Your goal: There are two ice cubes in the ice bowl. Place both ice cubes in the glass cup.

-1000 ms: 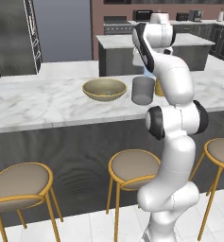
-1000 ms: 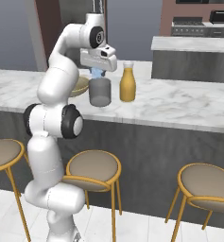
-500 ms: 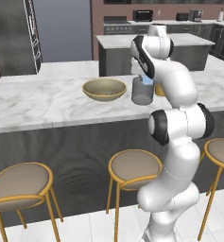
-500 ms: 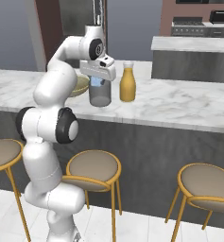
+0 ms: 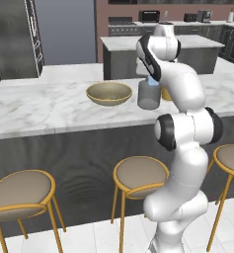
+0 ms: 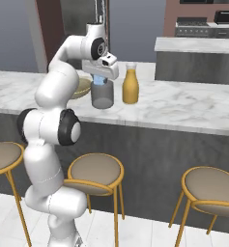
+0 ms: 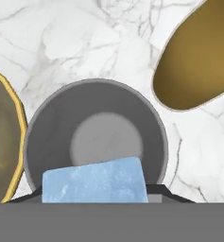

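The relation that matters is vertical: the cup lies straight below the claw, mouth up, and the cube pinched in the claw hangs over that mouth.

In the left base view the bowl (image 5: 109,93) sits on the marble counter (image 5: 39,108), left of the cup (image 5: 149,95) and a little apart from it. The claw (image 5: 153,81) comes down at the cup's rim, with a pale blue cube (image 5: 154,80) showing there.

In the right base view the bowl (image 6: 82,89) is mostly hidden behind the arm, its edge peeking out left of the cup (image 6: 102,96). The claw (image 6: 100,81) sits just above the cup's top with the cube (image 6: 100,80) between its fingers. A carafe (image 6: 130,86) of orange liquid stands just right of the cup, apart from it.

In the hand view the bowl's gold rim (image 7: 9,137) runs down the left edge. The cup (image 7: 97,137) is nearly centred, its round floor visible. The cube (image 7: 95,181) lies across the lower part of the cup's opening, long side running left to right. The carafe (image 7: 198,61) is at the upper right.

The claw is part-way closed, pinching the cube. I judge this cube ready to drop: letting go should land it inside, though it sits toward the near rim, not dead centre. Where the other cube is I cannot tell.
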